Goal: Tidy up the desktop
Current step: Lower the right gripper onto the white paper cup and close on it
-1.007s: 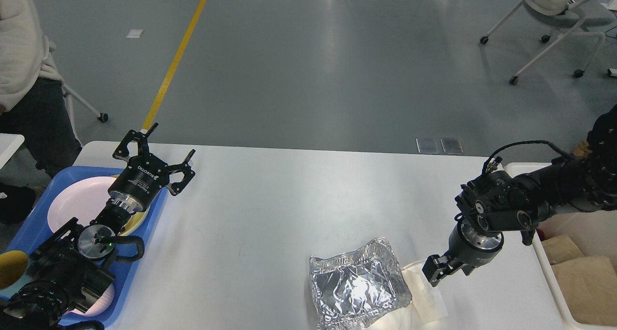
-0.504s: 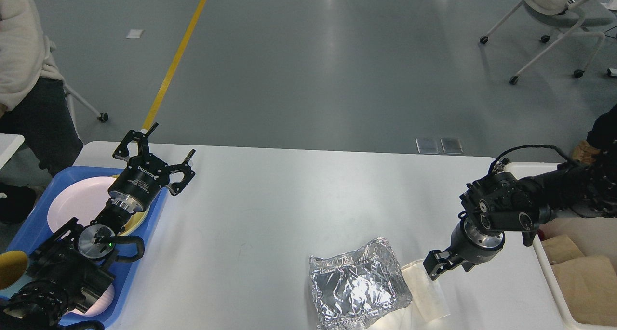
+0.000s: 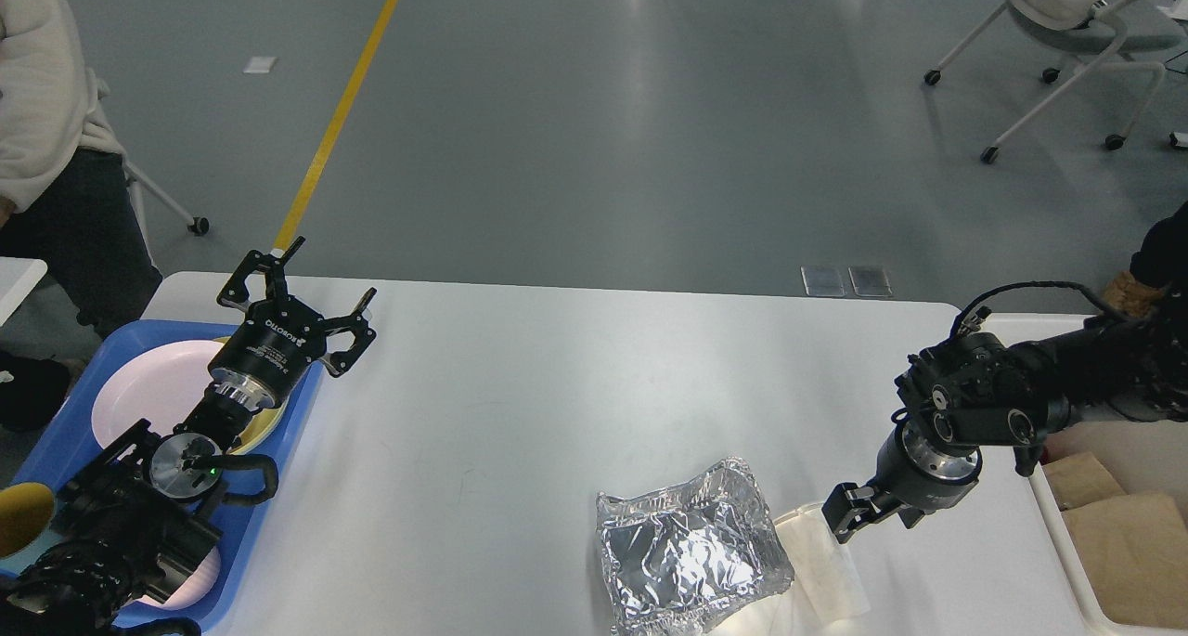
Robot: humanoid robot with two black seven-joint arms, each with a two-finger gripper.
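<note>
The white desktop (image 3: 575, 385) carries a crumpled silver foil container (image 3: 691, 552) near its front edge. A white paper napkin (image 3: 831, 571) lies partly under the container's right side. My right gripper (image 3: 846, 515) points down at the napkin's upper edge. Its fingers are dark, and I cannot tell whether they pinch the napkin. My left gripper (image 3: 320, 279) is open and empty, hovering over the right edge of the blue tray (image 3: 56, 432) at the table's far left.
The blue tray holds a pink plate (image 3: 148, 385) and a yellow cup (image 3: 19, 515). A white bin (image 3: 1049, 515) with brown paper (image 3: 1132, 552) stands at the right edge. A person (image 3: 46, 107) stands at the far left.
My right gripper has shifted slightly right and down along the napkin's upper edge. The left arm has not moved.
</note>
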